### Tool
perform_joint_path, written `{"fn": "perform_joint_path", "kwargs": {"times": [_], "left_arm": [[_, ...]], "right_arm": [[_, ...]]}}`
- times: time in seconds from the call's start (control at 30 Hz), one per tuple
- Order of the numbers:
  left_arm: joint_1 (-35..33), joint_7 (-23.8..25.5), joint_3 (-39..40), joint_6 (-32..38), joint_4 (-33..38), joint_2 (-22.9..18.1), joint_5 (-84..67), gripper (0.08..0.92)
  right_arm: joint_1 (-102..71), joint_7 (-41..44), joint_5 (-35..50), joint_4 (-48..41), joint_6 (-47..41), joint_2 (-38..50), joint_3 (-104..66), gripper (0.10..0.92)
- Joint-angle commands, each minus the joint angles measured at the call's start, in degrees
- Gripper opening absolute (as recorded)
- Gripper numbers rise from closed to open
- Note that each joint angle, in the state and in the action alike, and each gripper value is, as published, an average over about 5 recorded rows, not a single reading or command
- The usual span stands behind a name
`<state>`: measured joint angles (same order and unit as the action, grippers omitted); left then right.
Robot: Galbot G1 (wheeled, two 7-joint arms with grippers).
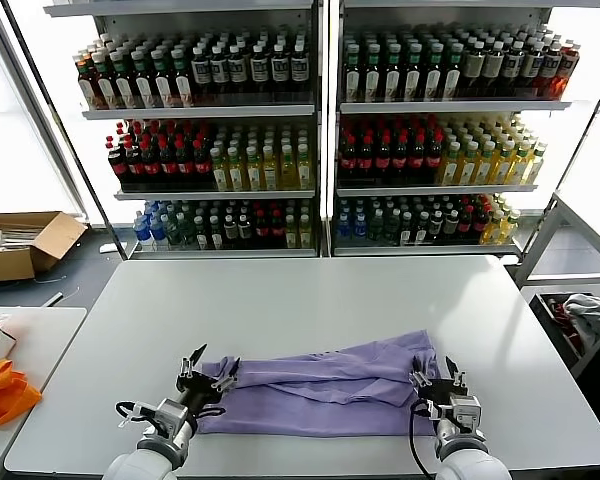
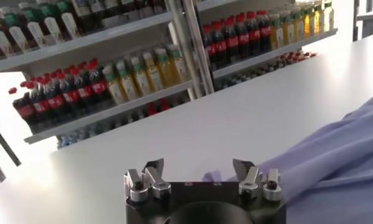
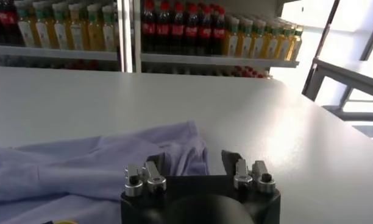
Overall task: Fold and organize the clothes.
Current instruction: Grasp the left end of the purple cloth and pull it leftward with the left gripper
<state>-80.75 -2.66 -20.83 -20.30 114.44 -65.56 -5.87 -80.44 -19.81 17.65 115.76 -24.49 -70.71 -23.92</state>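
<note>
Both end effectors, left (image 1: 208, 374) and right (image 1: 437, 378), stand spread; lavender T-shirt (image 1: 320, 390) lies between them, ends released.

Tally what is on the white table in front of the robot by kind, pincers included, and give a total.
Lavender T-shirt: 1
Open pincers at its ends: 2, left pincer and right pincer
Total: 3

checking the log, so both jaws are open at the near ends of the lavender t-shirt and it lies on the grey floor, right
Not quite: the thin lavender cotton T-shirt lies on the white table, not a floor, as the head view shows. The left gripper and right gripper do stand open at its near ends.
</note>
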Motion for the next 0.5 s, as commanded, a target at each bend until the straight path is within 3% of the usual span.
{"fn": "perform_joint_path", "kwargs": {"times": [0.03, 0.13, 0.5], "left_arm": [[-4.6, -4.2, -3.4, -4.0, 5.5, -2.7, -4.2, 0.769], [-6.8, -4.9, -3.9, -6.3, 6.3, -3.0, -6.5, 0.815], [-8.6, -6.5, -3.8, -10.6, 5.8, -5.7, -14.2, 0.823]], "right_arm": [[0.7, -0.1, 1.8, 5.4, 0.1, 1.2, -0.2, 0.787], [1.8, -0.2, 2.6, 7.7, -0.9, 2.5, 0.3, 0.817], [3.1, -0.8, 3.6, 7.7, -1.1, 4.4, 0.7, 0.823]]}}
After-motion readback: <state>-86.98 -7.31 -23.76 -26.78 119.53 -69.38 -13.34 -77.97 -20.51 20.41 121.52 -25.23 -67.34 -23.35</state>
